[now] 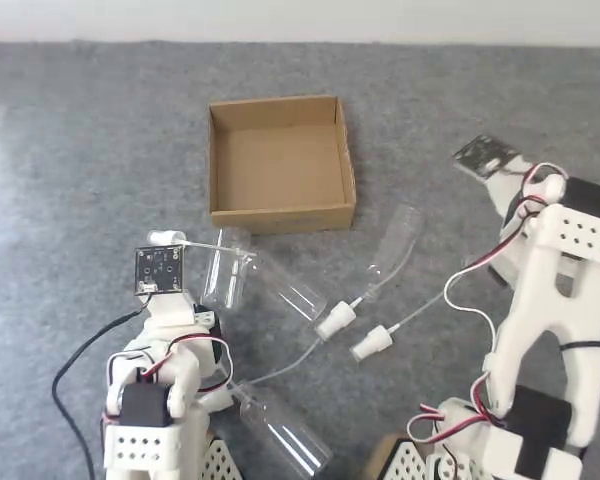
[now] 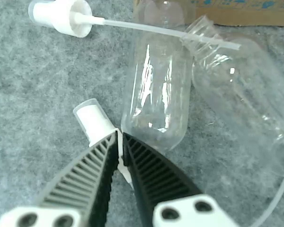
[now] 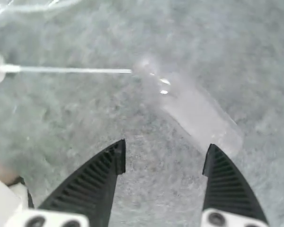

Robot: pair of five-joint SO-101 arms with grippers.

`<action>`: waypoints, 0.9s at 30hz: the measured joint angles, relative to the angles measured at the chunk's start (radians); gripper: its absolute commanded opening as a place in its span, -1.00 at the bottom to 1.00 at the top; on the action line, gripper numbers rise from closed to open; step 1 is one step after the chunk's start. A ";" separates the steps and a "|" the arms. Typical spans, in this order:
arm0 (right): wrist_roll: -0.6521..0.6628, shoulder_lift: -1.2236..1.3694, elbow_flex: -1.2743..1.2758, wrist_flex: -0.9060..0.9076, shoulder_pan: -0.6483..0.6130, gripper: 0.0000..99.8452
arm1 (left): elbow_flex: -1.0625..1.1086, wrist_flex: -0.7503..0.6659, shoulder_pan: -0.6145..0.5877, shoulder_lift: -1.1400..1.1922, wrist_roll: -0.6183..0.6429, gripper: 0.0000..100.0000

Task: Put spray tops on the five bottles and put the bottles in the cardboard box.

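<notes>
Grey carpet [image 1: 80, 150]: left tool [image 2: 119, 136] pinches a spray top [image 2: 92, 119], seemingly; right tool [image 3: 165, 145] gapes empty.

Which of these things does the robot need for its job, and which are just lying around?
For the job: cardboard box; clear bottles; loose spray tops; spray top in the left gripper.
Just lying about: black cable; grey mat.
</notes>
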 measured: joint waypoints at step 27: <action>0.278 -0.002 0.261 -0.209 -0.038 -0.22 | 0.000 0.000 0.000 0.000 0.000 -0.97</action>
